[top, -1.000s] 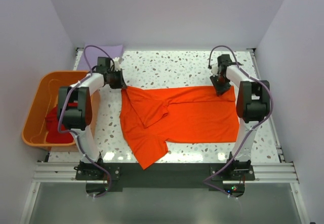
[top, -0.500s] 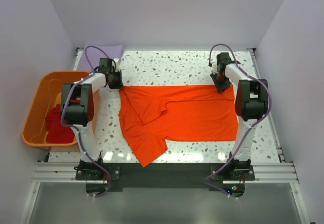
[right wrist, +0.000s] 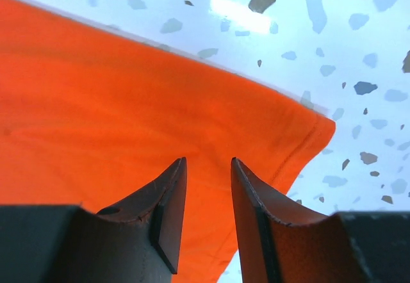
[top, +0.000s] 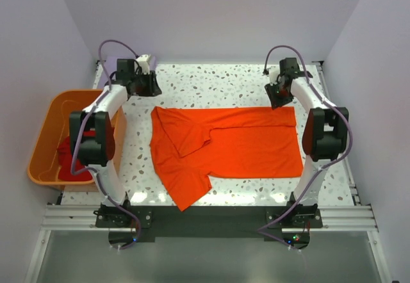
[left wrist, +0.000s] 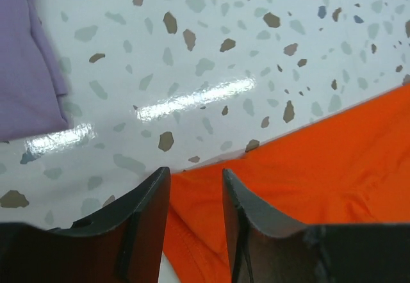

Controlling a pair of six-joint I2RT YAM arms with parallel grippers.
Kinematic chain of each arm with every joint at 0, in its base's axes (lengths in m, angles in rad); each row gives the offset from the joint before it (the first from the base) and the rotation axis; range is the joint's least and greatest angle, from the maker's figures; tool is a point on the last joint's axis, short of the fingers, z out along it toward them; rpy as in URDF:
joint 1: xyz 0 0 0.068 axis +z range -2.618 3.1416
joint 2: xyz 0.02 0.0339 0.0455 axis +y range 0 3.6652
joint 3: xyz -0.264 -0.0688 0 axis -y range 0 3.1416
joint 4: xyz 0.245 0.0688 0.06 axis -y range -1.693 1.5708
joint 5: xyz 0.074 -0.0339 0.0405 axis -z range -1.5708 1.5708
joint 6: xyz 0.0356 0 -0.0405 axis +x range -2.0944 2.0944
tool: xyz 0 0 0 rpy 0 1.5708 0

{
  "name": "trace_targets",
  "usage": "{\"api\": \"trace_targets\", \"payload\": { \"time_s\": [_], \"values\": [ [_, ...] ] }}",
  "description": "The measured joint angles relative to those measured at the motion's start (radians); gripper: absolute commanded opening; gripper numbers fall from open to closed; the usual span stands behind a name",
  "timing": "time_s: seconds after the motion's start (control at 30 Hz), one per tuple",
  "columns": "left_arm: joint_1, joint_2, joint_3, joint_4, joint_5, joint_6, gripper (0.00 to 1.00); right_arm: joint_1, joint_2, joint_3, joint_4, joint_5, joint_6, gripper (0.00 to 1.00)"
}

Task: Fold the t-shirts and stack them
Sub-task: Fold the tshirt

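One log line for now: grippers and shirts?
left gripper: open, above orange t-shirt, far-left corner | right gripper: open, above far-right corner | red t-shirt: in tub | lavender t-shirt: far left

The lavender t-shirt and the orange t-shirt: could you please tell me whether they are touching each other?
Apart. The left wrist view shows the lavender t-shirt and the orange t-shirt with a bare strip of speckled table between them.

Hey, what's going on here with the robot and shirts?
Two robot arms are folding shirts. An orange shirt lies spread on the table. The left gripper and right gripper hover open by its far corners, holding nothing. A lavender shirt sits at the far left; a red shirt waits in the tub.
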Motion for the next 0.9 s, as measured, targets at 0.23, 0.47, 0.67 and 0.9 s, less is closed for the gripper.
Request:
{"api": "trace_targets", "payload": {
  "time_s": [0.23,0.47,0.67,0.9],
  "values": [
    [-0.035,-0.135,-0.072,-0.034,0.076,0.094,0.43,0.0,-0.071,0.008,-0.074,-0.064,-0.072,0.34],
    [-0.135,-0.08,-0.142,-0.125,0.046,0.127,0.42,0.0,0.001,-0.011,-0.092,-0.047,-0.076,0.23],
    [-0.141,0.005,-0.142,-0.173,-0.033,0.157,0.38,0.004,0.079,-0.024,-0.078,0.014,-0.077,0.21],
    [-0.115,0.123,0.01,-0.223,-0.082,0.189,0.36,0.017,0.16,0.059,-0.081,0.085,-0.074,0.18]
  ]
}}
